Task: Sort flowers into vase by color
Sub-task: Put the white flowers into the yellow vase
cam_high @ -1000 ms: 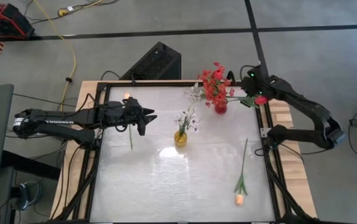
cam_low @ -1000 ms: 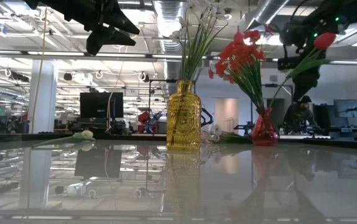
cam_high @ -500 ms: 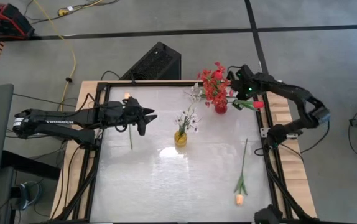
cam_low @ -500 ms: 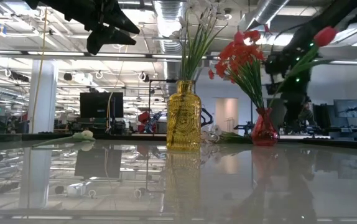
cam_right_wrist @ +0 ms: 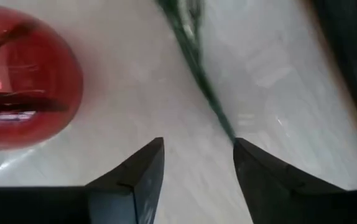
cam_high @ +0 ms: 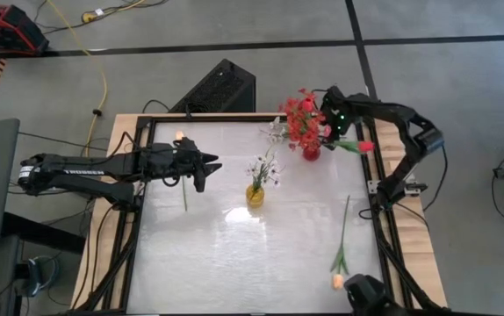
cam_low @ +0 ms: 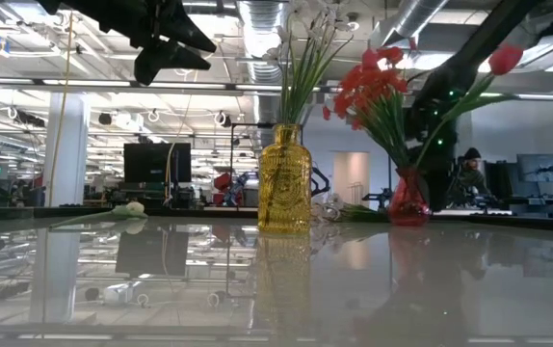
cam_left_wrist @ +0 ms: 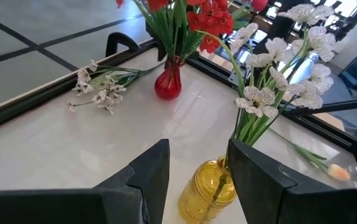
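Note:
A red tulip (cam_low: 505, 60) leans out of the red vase (cam_high: 311, 153) toward the table's right, among red clustered blooms (cam_high: 300, 118). My right gripper (cam_right_wrist: 197, 149) hangs open just right of that vase, over the stem of a white spray lying on the table. White sprays (cam_high: 263, 168) stand in the yellow vase (cam_high: 255, 195). My left gripper (cam_high: 212, 164) hovers open to the left of the yellow vase (cam_left_wrist: 213, 186). One white spray (cam_high: 276, 132) lies flat on the table at the far side. A peach tulip (cam_high: 340, 254) lies near the right edge and another (cam_high: 183, 189) lies under my left arm. My right gripper points down with open fingers beside the lying white spray's stem. The stem runs up to the tip of one finger (cam_right_wrist: 244, 152). I cannot tell whether it touches that finger.
The glossy white table (cam_high: 234, 263) has bare room in its middle and near left. A wooden border (cam_high: 406, 219) and a black frame run along its sides. A dark round thing (cam_high: 366, 294) shows at the near right edge.
My right gripper has gone toward the table's left, along the red tulip's stem toward the red vase, and its arm has swung round. The tulip's bloom stays about where it was, leaning out to the right.

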`<state>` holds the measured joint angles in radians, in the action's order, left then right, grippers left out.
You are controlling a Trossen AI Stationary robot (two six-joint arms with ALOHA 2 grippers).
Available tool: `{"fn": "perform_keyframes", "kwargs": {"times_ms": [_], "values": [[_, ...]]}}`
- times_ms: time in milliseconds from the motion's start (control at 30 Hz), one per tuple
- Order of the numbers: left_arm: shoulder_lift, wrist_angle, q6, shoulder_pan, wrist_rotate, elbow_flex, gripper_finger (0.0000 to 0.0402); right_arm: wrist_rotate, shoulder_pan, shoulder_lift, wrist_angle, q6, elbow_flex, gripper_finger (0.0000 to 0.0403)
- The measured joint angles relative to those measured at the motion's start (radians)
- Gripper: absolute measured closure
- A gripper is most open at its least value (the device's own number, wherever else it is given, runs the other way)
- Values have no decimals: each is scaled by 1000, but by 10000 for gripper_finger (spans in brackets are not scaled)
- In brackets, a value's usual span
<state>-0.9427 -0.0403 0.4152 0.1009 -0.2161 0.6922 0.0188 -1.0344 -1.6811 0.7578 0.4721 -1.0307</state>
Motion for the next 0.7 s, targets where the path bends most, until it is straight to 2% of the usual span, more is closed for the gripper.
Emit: {"fn": "perform_keyframes", "kwargs": {"times_ms": [100, 167, 467, 600, 700], "values": [[0, -3, 0, 0, 0, 0, 250, 10, -2, -40, -11, 7, -19, 184], [0, -11, 0, 0, 0, 0, 250, -27, -1, -64, -26, 16, -28, 189], [0, -24, 0, 0, 0, 0, 250, -67, 16, -152, -40, 51, -46, 214], [0, -24, 0, 0, 0, 0, 250, -89, 45, -165, -34, 56, -44, 255], [0, -29, 0, 0, 0, 0, 250, -91, 65, -164, -29, 60, -42, 316]]}}
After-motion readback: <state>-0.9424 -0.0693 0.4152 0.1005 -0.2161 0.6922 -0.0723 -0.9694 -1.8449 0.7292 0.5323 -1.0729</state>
